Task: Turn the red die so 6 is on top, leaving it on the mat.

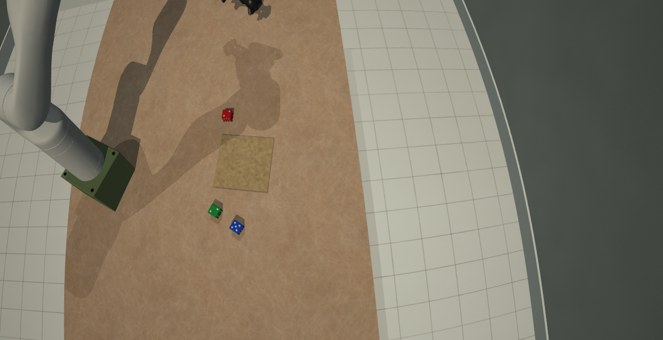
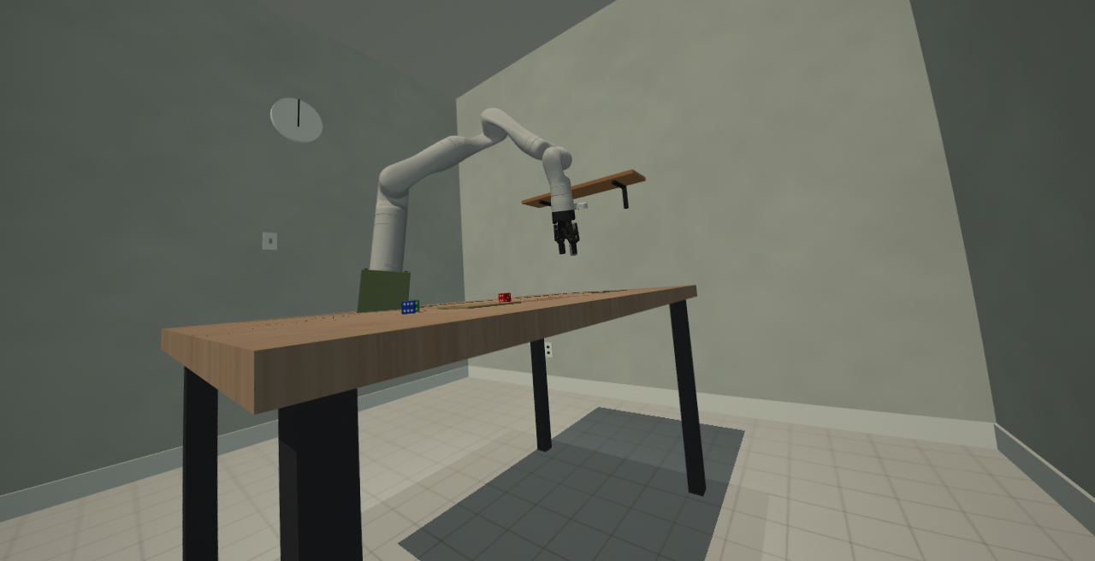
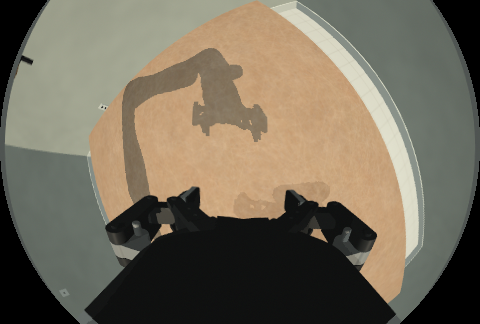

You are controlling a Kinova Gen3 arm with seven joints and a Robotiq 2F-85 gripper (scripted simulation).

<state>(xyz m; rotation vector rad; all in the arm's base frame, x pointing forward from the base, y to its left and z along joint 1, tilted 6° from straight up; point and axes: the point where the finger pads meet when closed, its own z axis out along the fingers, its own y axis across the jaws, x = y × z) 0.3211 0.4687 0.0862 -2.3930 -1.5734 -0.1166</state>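
The gripper (image 1: 238, 5) (image 2: 567, 253) (image 3: 242, 198) hangs above the table (image 1: 305, 245) (image 2: 328, 343) (image 3: 300, 154), fingers wide apart, holding nothing. The red die (image 1: 227, 115) (image 2: 504, 297) lies on the table near the mat (image 1: 243, 163) (image 2: 478, 305), off it, with 2 on top.

The red die (image 1: 227, 115) (image 2: 504, 297), two pips up, lies flat below and well apart from the open pincer (image 1: 238, 3) (image 2: 567, 252) (image 3: 243, 195) — nearest it of the dice. Farther off, the mottled tan mat (image 1: 244, 163) (image 2: 476, 305) lies flat; beyond — farthest away — sit the green die (image 1: 215, 211) (image 2: 417, 304), two up, and blue die (image 1: 236, 227) (image 2: 409, 307), five up.
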